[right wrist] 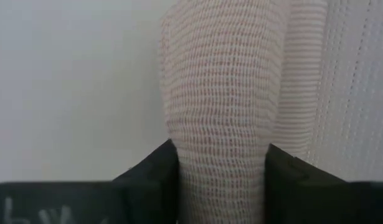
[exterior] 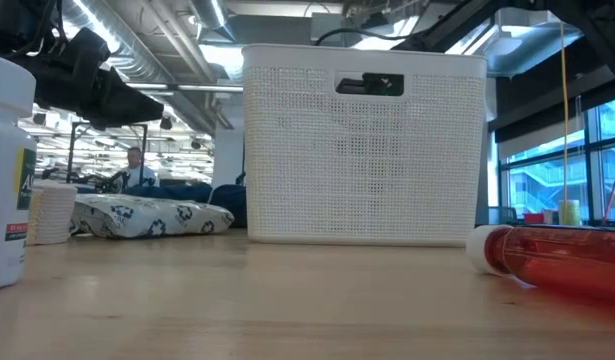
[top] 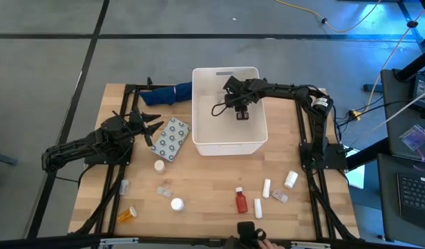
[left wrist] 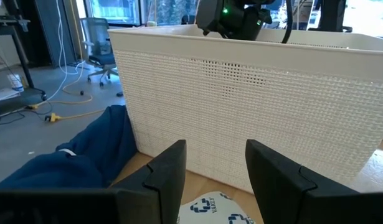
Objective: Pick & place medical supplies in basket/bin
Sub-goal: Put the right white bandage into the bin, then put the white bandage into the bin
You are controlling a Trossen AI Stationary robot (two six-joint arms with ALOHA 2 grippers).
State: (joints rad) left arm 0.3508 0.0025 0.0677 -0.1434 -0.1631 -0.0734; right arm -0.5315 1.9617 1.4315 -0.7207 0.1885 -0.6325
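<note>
At the left of the high view we see the left gripper (top: 151, 128) hovering over the soft white packet with blue logos. Its fingers (left wrist: 169, 174) are parted with nothing between them, and they face the white basket's (top: 229, 146) mesh wall, with the dark blue cloth (top: 165, 93) off to one side.

In the centre, the right gripper (top: 241, 111) reaches down inside the basket. A beige gauze roll (right wrist: 222, 106) sits between its fingers (right wrist: 147, 180) and touches both. The roll's long axis runs straight away from the gripper, close against the basket's inner wall.

The basket itself stands upright in the upper middle of the table. Its long side runs from the top of the frame to the bottom.

Lower on the table lie a white bottle (top: 177, 204), an orange bottle (top: 128, 214), a red bottle (top: 240, 200) lying lengthwise up the frame, and white tubes (top: 266, 187) toward the lower right.
</note>
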